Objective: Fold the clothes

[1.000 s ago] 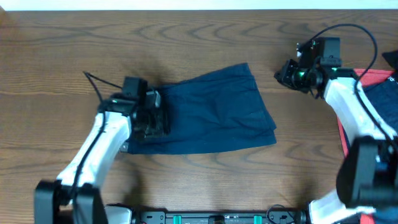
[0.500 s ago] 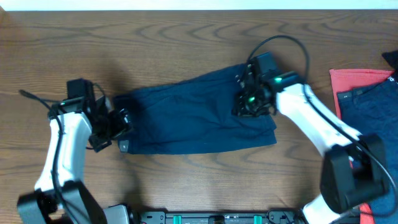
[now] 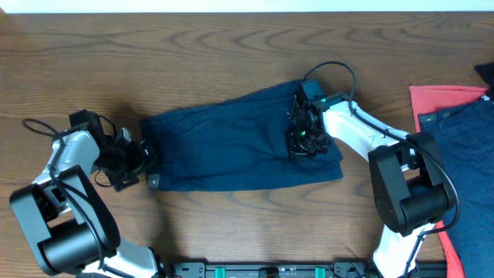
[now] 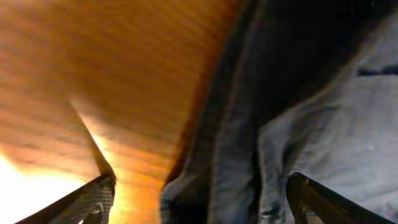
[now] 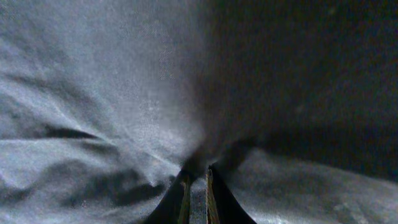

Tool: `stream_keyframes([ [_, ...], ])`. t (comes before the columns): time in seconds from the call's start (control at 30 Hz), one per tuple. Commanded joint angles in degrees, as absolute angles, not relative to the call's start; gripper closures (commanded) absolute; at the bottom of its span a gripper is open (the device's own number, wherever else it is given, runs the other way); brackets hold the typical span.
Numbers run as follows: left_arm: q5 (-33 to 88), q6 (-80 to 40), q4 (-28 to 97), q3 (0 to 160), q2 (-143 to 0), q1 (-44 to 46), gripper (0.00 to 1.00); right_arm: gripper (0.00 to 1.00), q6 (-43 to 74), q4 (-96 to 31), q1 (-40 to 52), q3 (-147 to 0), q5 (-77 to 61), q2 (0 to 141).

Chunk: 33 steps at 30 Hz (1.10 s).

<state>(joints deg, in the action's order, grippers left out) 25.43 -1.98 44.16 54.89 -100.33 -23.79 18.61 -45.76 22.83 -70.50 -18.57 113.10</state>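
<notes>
The dark navy shorts (image 3: 231, 147) lie flat and folded in the middle of the wooden table (image 3: 231, 46), long side running left to right. My left gripper (image 3: 143, 155) is at their left edge, low over the table, with its fingers wide apart. In the left wrist view (image 4: 199, 208) the fabric edge (image 4: 298, 124) lies between the open fingers. My right gripper (image 3: 302, 140) rests on the right part of the shorts. In the right wrist view (image 5: 198, 194) its fingers are close together and pressed on the navy fabric (image 5: 112, 93).
A red garment (image 3: 438, 99) and a blue denim garment (image 3: 469, 150) lie at the table's right edge, beside the right arm's base. A pale strip runs along the table's back edge (image 3: 247, 6). Cables loop off both arms.
The left arm has drawn back left, off the shorts to their left edge. The right arm has swung in from the far right onto the right part of the shorts with its gripper already closed.
</notes>
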Motion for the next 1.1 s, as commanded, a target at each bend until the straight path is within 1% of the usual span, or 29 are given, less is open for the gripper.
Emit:
stream_keyframes([
  [0.0, 31.6, 2.6, 43.3, 53.8, -106.5, -22.4, 0.12, 0.91, 18.4, -45.9, 22.9, -70.3, -18.0, 113.5],
  [0.17, 31.8, 2.6, 40.9, 53.8, -110.3, -20.1, 0.25, 0.9, 18.4, -45.9, 22.9, -70.3, -18.0, 113.5],
  [0.23, 32.4, 2.6, 40.2, 53.8, -110.8, -19.5, 0.32, 0.91, 18.4, -45.9, 22.9, -70.3, -18.0, 113.5],
  [0.33, 32.6, 2.6, 39.3, 53.8, -110.8, -18.7, 0.47, 0.92, 18.4, -45.9, 22.9, -70.3, -18.0, 113.5],
  [0.4, 32.6, 2.6, 39.1, 53.8, -110.8, -18.6, 0.65, 0.92, 18.4, -45.9, 22.9, -70.3, -18.0, 113.5],
  [0.43, 32.6, 2.6, 39.4, 54.0, -110.8, -18.6, 0.79, 0.94, 18.4, -45.9, 22.9, -70.3, -18.0, 113.5],
  [0.5, 32.6, 2.5, 40.3, 54.6, -110.7, -18.6, 0.92, 0.95, 18.4, -46.1, 22.9, -70.3, -18.0, 113.5],
  [0.53, 32.6, 2.5, 41.6, 55.4, -110.3, -18.6, 0.94, 0.96, 18.4, -46.1, 22.9, -70.3, -18.0, 113.5],
  [0.67, 29.8, 2.6, 50.0, 60.4, -107.9, -18.6, 0.94, 0.97, 18.4, -47.7, 22.4, -70.5, -18.0, 112.9],
  [0.8, 19.9, 1.2, 65.0, 70.9, -103.9, -18.6, 0.94, 0.97, 18.4, -49.5, 20.9, -70.5, -18.0, 110.4],
  [0.87, 12.5, -0.3, 72.8, 78.1, -101.8, -18.5, 0.94, 0.97, 18.4, -49.6, 19.7, -70.5, -18.0, 108.3],
  [0.93, 7.1, -1.4, 77.7, 84.1, -100.3, -18.5, 0.94, 0.96, 18.4, -49.5, 19.0, -70.5, -18.0, 106.7],
  [1.07, 4.6, -1.3, 83.5, 94.7, -98.8, -17.8, 0.94, 0.95, 18.4, -49.0, 17.5, -70.5, -18.0, 103.4],
])
